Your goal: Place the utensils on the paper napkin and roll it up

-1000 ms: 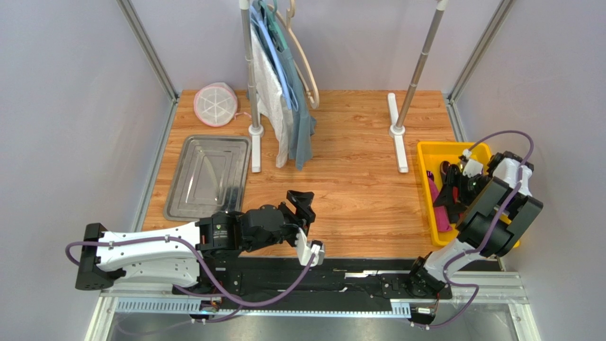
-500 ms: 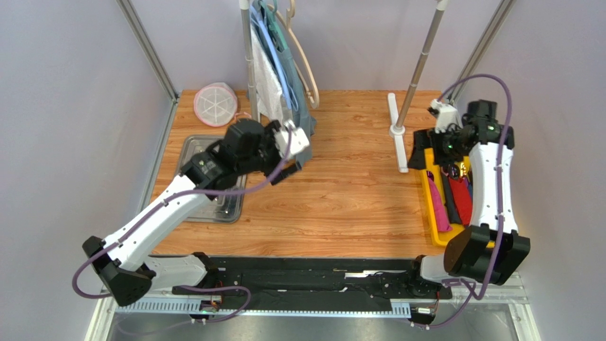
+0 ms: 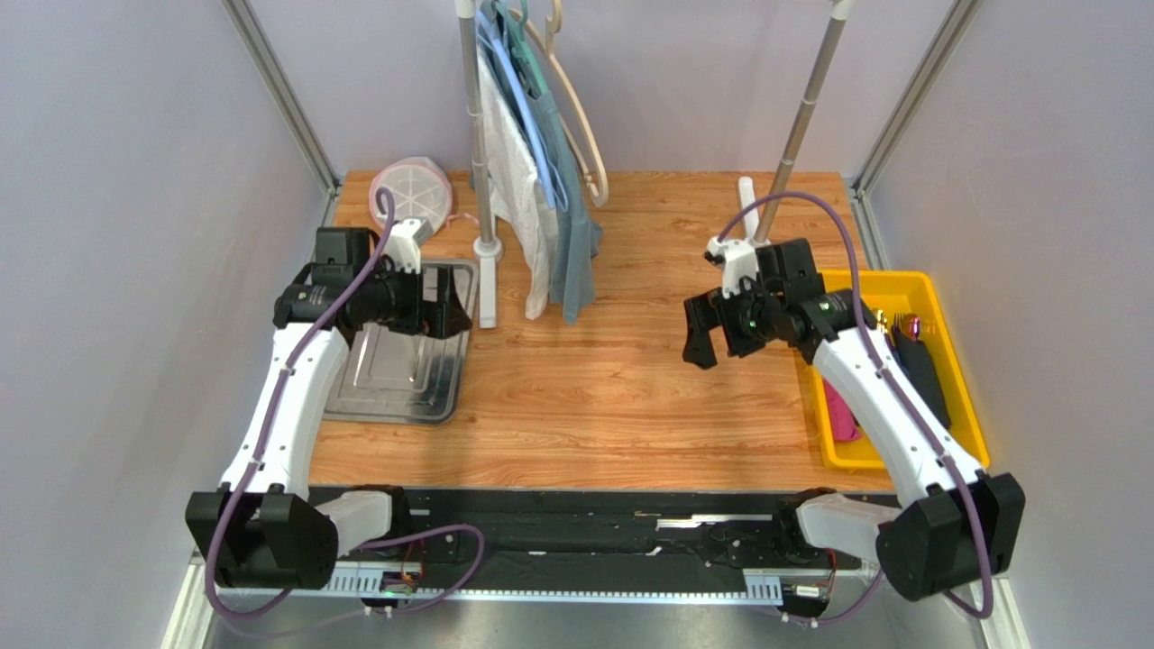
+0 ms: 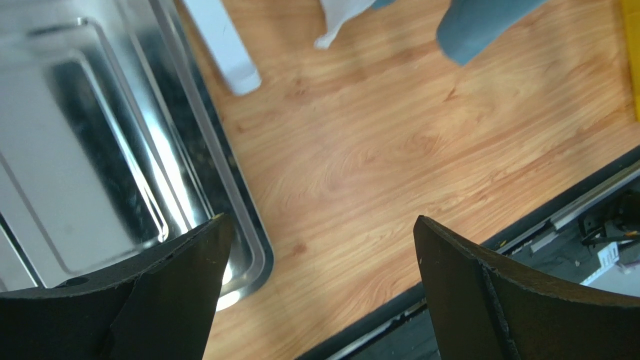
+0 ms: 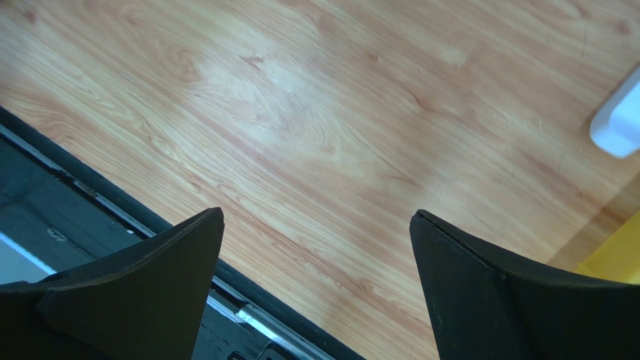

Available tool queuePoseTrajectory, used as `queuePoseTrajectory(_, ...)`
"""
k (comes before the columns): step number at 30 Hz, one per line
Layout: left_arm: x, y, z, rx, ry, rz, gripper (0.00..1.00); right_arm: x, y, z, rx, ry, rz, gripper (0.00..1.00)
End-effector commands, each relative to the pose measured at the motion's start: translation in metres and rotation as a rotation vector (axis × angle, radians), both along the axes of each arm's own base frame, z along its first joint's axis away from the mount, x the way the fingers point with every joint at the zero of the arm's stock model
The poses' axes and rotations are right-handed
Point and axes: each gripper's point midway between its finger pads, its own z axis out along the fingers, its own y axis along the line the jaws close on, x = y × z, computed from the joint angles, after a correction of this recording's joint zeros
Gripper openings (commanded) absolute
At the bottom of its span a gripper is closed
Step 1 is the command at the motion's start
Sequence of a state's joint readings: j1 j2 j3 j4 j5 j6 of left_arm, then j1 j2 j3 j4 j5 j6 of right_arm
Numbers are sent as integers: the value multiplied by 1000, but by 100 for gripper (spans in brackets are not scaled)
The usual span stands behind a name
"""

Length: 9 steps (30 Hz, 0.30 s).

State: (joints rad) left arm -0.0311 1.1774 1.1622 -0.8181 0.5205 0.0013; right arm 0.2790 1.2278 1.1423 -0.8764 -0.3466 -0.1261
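My left gripper [image 3: 454,300] [image 4: 321,219] hangs open and empty over the right rim of the steel tray [image 3: 393,379] [image 4: 90,150]. My right gripper [image 3: 704,335] [image 5: 316,212] is open too, with only bare wood between its fingers, just left of the yellow bin [image 3: 867,280] [image 5: 617,261]. Inside the bin, a narrow magenta-pink strip that looks like the paper napkin [image 3: 840,414] lies by the left wall. Glossy dark-purple utensils [image 3: 910,325] show at the bin's far end, partly hidden by the right arm. A dark bundle [image 3: 929,381] lies beside them.
A clothes rack with hanging garments [image 3: 542,176] stands at the back centre on white feet [image 3: 486,287] [image 4: 222,42]. A second pole [image 3: 802,122] rises from a foot [image 3: 759,271] [image 5: 620,121]. A round pink-white mesh lid [image 3: 411,198] lies back left. The black rail [image 3: 583,521] runs along the near edge.
The left arm swung from the rack to the left, over the tray. The right arm came out of the bin and moved left over the wood. Both grippers opened wider.
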Motion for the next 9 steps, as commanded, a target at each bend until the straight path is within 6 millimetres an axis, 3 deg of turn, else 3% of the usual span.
queuePoseTrajectory(1,-21,16,-18,60,28,28,99,0,-22,16,-23,-176,-125,100)
queuePoseTrajectory(4,-27,17,-27,59,12,37,99,-14,-37,9,-56,-166,-159,100)
queuePoseTrajectory(9,-34,18,-8,69,-66,39,99,-19,-55,17,-46,-216,-232,100)
